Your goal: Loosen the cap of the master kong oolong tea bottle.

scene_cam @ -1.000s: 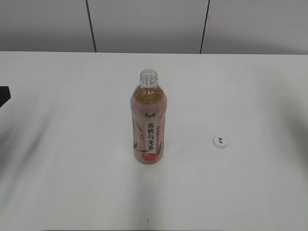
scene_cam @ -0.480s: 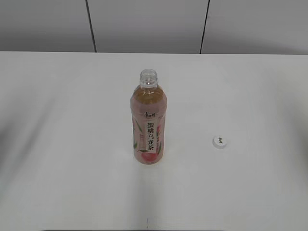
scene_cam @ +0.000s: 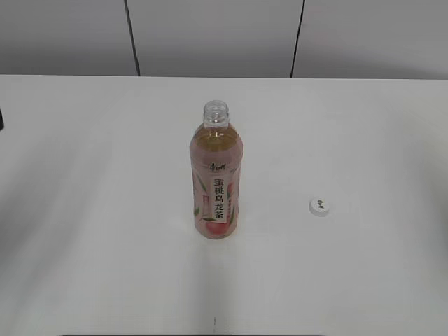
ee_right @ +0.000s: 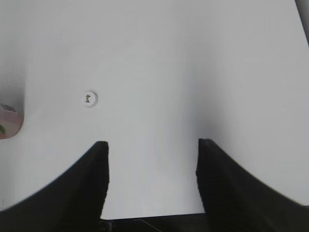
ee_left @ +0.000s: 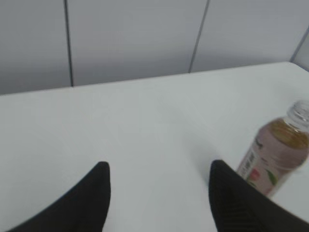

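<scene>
The master kong oolong tea bottle (scene_cam: 215, 178) stands upright mid-table with its neck open and no cap on it. It also shows at the right edge of the left wrist view (ee_left: 278, 155). The white cap (scene_cam: 319, 206) lies flat on the table to the bottle's right, apart from it, and shows in the right wrist view (ee_right: 90, 98). My left gripper (ee_left: 158, 166) is open and empty, to the left of the bottle. My right gripper (ee_right: 151, 144) is open and empty, back from the cap. Neither gripper's fingers show in the exterior view.
The white table (scene_cam: 105, 210) runs to a grey panelled wall (scene_cam: 210, 35) at the back. A sliver of dark arm (scene_cam: 1, 119) shows at the left edge. The table's near edge (ee_right: 154, 216) shows below my right gripper.
The dark arm part at the left edge of the exterior view has drawn back, left the view, then shows again as a sliver. The bottle and cap have not moved.
</scene>
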